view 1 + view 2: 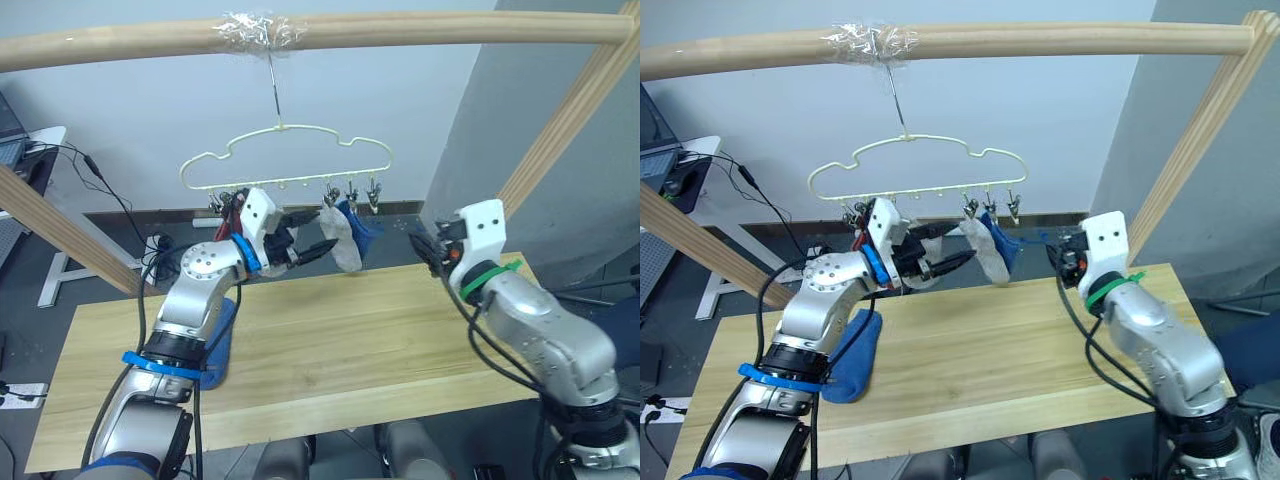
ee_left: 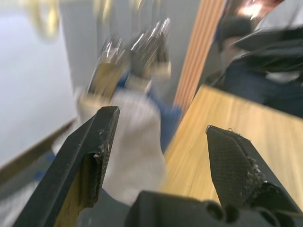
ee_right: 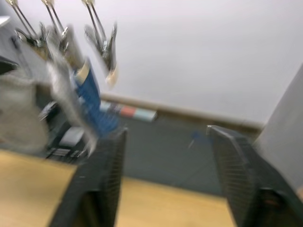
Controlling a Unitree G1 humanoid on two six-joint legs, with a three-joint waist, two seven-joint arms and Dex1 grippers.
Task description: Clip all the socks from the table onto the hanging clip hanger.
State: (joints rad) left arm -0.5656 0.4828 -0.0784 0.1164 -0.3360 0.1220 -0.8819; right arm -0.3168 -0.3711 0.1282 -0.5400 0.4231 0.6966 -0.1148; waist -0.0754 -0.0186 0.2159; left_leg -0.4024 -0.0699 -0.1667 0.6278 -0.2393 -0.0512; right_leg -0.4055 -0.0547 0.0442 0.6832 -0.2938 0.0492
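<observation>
The clip hanger (image 1: pixel 288 158) hangs by its hook from a round beam above the table (image 1: pixel 350 340). A light grey sock (image 1: pixel 341 240) and a blue sock (image 1: pixel 363 228) hang from clips at its right end, and a rust red sock (image 1: pixel 231 209) shows at its left clips. My left gripper (image 1: pixel 320 232) is open and empty, its tips just left of the grey sock (image 2: pixel 137 156). Another blue sock (image 1: pixel 854 352) lies on the table under my left forearm. My right gripper (image 3: pixel 165 137) is open and empty, right of the hanging socks, over the table's far edge.
The round wooden beam (image 1: pixel 420 28) rests on slanted wooden posts (image 1: pixel 563 125) at both ends; the left post (image 1: pixel 60 235) crosses behind my left arm. Cables and a white desk (image 1: pixel 45 140) stand on the floor beyond the table's left end.
</observation>
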